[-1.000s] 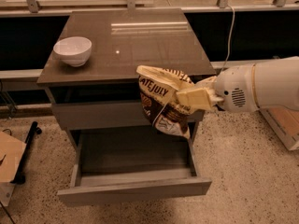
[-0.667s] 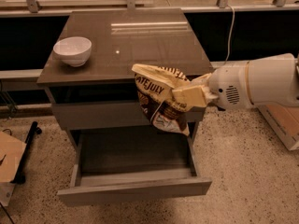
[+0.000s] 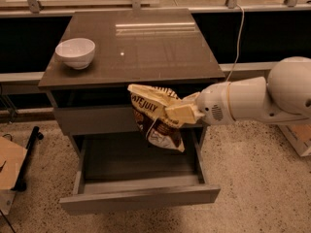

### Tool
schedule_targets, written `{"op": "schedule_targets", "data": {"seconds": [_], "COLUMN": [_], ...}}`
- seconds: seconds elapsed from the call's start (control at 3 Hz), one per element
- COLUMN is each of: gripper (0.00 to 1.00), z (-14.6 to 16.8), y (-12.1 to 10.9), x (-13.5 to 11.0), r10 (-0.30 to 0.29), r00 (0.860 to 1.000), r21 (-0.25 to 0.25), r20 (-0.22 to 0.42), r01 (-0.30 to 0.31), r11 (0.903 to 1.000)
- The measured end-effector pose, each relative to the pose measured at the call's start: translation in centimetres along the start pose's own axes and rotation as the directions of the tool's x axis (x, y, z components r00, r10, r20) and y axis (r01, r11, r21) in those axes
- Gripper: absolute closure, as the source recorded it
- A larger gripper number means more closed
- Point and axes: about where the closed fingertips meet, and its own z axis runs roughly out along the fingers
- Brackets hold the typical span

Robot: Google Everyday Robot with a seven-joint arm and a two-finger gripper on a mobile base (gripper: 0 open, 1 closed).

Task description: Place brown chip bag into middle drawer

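Observation:
My gripper [image 3: 179,111], at the end of the white arm reaching in from the right, is shut on the brown chip bag [image 3: 154,118]. The bag is crumpled, dark brown with cream-yellow panels and dark brown lettering. It hangs in front of the closed upper drawer front [image 3: 92,119], above the right half of the middle drawer [image 3: 141,198]. The middle drawer is pulled out and open, and its grey inside [image 3: 131,161] shows.
A white bowl [image 3: 76,52] stands at the left on the cabinet's dark top [image 3: 146,47]. A white cable [image 3: 238,33] hangs behind the cabinet at the right. A cardboard piece [image 3: 9,166] and a black bar [image 3: 29,157] lie on the speckled floor at the left.
My gripper and the bag have moved left and slightly down, further over the open drawer. The drawer and bowl have not moved.

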Motion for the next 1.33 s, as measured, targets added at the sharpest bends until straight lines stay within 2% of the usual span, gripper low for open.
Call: {"op": "schedule_targets", "data": {"seconds": [0.33, 0.67, 1.0, 1.33], "gripper": [1.00, 1.00, 1.00, 1.00], "z": [2.9, 5.8, 8.5, 10.8], "y": [-1.0, -2.3, -4.1, -6.3], "x": [3.6, 8.4, 13.9, 19.3], "r10": [0.048, 0.128, 0.215, 0.303], "r00": [0.999, 0.992, 0.976, 0.951], "r21": [-0.025, -0.042, -0.041, -0.021], "r20": [-0.006, -0.014, -0.034, -0.058], "r01": [-0.048, -0.128, -0.216, -0.304], "r11": [0.9985, 0.9908, 0.9755, 0.9523]}}
